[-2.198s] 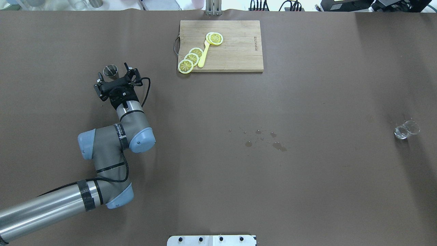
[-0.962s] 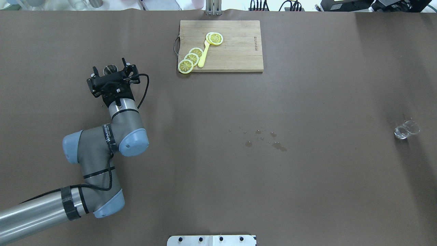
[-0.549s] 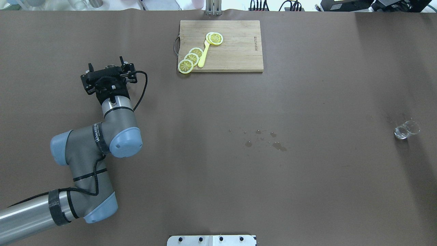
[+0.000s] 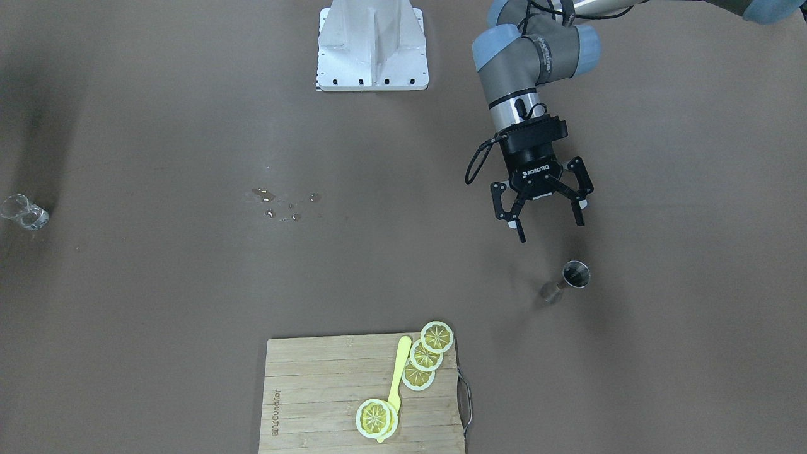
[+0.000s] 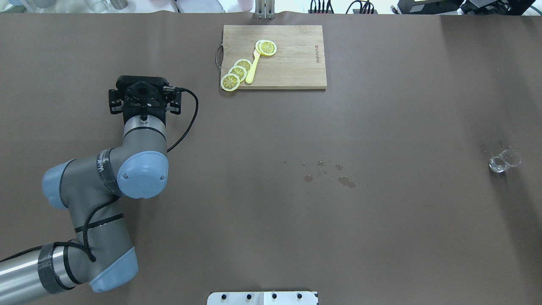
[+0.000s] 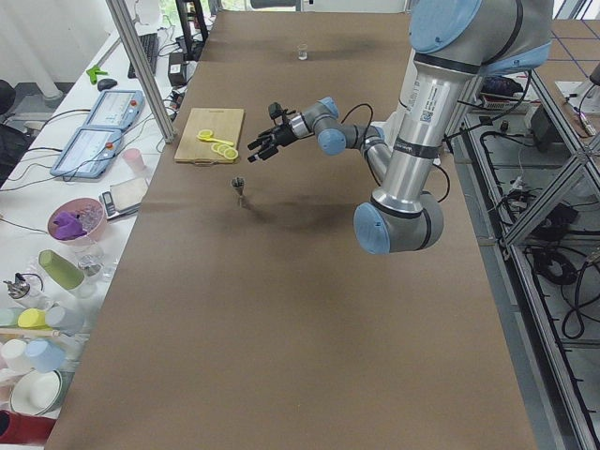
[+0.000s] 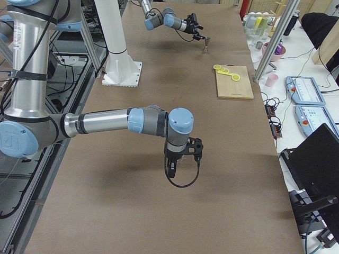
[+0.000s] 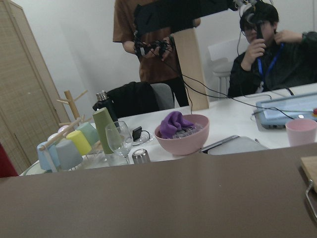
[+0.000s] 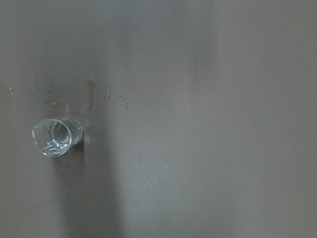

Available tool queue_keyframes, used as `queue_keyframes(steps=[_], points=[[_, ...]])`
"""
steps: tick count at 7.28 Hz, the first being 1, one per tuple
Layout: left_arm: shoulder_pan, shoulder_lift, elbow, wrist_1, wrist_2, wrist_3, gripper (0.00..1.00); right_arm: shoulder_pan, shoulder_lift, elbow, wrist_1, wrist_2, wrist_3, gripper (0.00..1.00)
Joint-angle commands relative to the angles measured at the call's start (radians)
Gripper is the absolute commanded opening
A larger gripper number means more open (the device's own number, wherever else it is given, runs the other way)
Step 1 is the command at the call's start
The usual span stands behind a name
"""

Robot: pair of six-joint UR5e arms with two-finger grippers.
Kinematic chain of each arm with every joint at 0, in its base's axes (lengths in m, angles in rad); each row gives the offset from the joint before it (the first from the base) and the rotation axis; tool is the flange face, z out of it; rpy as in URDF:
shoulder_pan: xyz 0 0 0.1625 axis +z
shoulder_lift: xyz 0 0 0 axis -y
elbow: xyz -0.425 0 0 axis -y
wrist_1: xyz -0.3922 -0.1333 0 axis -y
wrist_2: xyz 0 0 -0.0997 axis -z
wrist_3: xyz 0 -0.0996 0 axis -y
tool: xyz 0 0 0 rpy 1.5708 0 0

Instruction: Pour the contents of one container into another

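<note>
A small metal jigger (image 4: 575, 275) stands upright on the brown table; it also shows in the left side view (image 6: 239, 187). My left gripper (image 4: 546, 228) hangs open in the air a little short of it, toward the robot's base, with nothing between its fingers. From overhead the left wrist (image 5: 144, 95) hides both the fingers and the jigger. A clear glass (image 5: 504, 160) stands far off at the table's right end, and the right wrist view looks straight down on that glass (image 9: 58, 137). My right gripper (image 7: 172, 168) shows only from the side, but it is open.
A wooden cutting board (image 5: 274, 56) with lemon slices (image 5: 237, 73) and a yellow spoon lies at the far middle. Spilled droplets (image 5: 325, 171) mark the table's centre. The robot's white base plate (image 4: 372, 45) sits at the near edge. Operators and dishes are beyond the far edge.
The left arm rose and its wrist turned, so the gripper now covers the jigger from overhead. The glass has not moved.
</note>
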Motion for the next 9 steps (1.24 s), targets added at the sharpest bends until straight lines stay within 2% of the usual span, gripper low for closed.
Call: queue_keyframes(steps=[1,6,9], points=[[-0.001,-0.034,-0.025,0.001,-0.197,0.173,0.97,0.000,0.002,0.002,0.000,0.001,-0.002,1.00],[-0.073,-0.051,-0.091,0.001,-0.619,0.457,0.97,0.000,-0.003,0.015,-0.002,0.005,-0.004,1.00],[-0.219,-0.042,-0.092,0.004,-0.880,0.666,0.98,0.000,-0.002,0.015,0.000,0.002,-0.005,1.00]])
